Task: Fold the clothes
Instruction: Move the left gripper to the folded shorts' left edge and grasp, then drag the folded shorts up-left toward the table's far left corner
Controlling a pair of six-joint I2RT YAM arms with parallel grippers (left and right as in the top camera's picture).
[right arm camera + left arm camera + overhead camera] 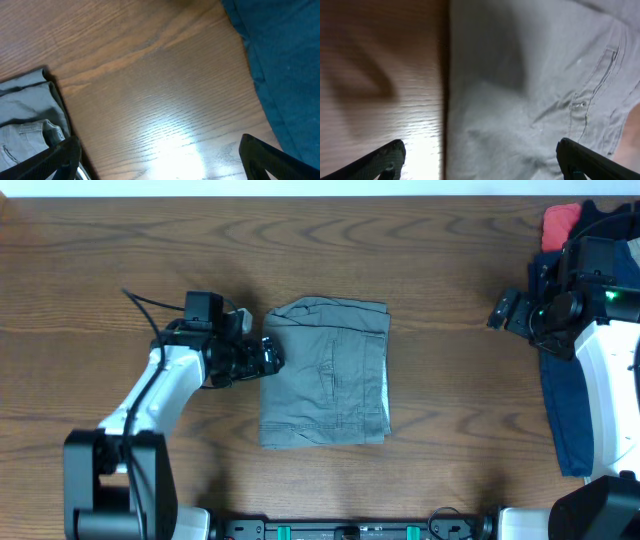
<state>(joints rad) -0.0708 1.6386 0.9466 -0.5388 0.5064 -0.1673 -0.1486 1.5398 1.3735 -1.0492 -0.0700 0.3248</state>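
One pair of light grey shorts (325, 375) lies folded into a compact rectangle near the middle of the tabletop (440, 420). It is flat, with stitched seams and a slit pocket facing up. The left gripper (270, 355) sits at the upper left edge of the shorts. Its wrist view looks down across the line where the grey fabric meets bare wood. Its jaws stand wide apart, one over the wood and one over the fabric, with nothing held between them; whether the tips touch the cloth cannot be told. The right gripper (500, 310) hangs well apart from the shorts, toward the right side of the tabletop. Its jaws are likewise spread fully and empty, with bare wood beneath them. In its wrist view one corner of the shorts shows at the left edge of the picture. A dark blue cloth (562, 415) lies along the right margin of the tabletop, partly under the right arm. A red item (560, 220) lies at its far end, in the far right corner.
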